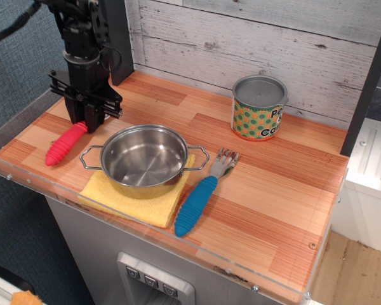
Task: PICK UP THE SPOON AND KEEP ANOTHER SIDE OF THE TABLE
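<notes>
The spoon (65,143) shows mainly its thick red ribbed handle, slanting down toward the left front of the wooden table (267,171). Its metal bowl is mostly hidden behind my gripper's fingers. The black gripper hangs over the table's left end, just left of the pot, and is shut on the spoon's upper end. I cannot tell whether the handle tip touches the table or hangs just above it.
A steel pot (144,159) sits on a yellow cloth (114,197) right beside the spoon. A blue-handled fork (200,197) lies to the pot's right. A patterned can (259,108) stands at the back. A clear acrylic rim (25,181) runs along the edges.
</notes>
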{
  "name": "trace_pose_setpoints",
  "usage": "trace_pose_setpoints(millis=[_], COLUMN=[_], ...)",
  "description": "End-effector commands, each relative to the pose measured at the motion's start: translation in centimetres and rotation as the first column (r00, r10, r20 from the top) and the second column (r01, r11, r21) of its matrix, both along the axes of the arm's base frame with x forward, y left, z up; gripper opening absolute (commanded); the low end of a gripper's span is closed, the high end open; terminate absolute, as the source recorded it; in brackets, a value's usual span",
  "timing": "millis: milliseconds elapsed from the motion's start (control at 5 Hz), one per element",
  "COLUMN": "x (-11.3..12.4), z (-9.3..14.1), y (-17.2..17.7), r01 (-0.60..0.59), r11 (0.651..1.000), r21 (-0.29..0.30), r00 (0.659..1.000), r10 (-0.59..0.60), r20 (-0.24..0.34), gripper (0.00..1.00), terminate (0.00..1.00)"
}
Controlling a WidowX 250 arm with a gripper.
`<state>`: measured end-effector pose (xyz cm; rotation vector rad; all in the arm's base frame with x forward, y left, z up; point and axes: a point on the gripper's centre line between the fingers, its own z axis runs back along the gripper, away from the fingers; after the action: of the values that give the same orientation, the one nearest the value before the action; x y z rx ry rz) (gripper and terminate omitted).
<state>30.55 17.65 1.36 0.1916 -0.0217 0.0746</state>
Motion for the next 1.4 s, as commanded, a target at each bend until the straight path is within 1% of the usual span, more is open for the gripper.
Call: trace_pose_setpoints(millis=[0,200,400,600,800,1000,1200], x=[-1.0,-1.8,-2.0,-1.7,-0.8,0.3,1.2], z=[2.6,3.6,4.8,6.0,7.8,8.7,9.4], y=[0.1,0.2,0.4,0.4,-0.3,-1.7,-3.3], r01=[-0.004,-0.003,-0.019,-0.033,-0.049,-0.081,-0.089], r11=[1.0,1.0,1.0,0.999,0.999,0.997,0.995], r21=[0.002,-0.008,-0.007,0.01,0.017,-0.01,-0.045], r00=[0.995,0.994,0.994,0.992,0.987,0.98,0.976], r10=[0.004,0.004,0.02,0.031,0.045,0.082,0.096], r20=[0.099,0.108,0.109,0.122,0.157,0.181,0.196], gripper=[1.0,1.0,1.0,1.0,1.0,1.0,1.0], terminate=[0.0,0.0,0.0,0.0,0.0,0.0,0.0])
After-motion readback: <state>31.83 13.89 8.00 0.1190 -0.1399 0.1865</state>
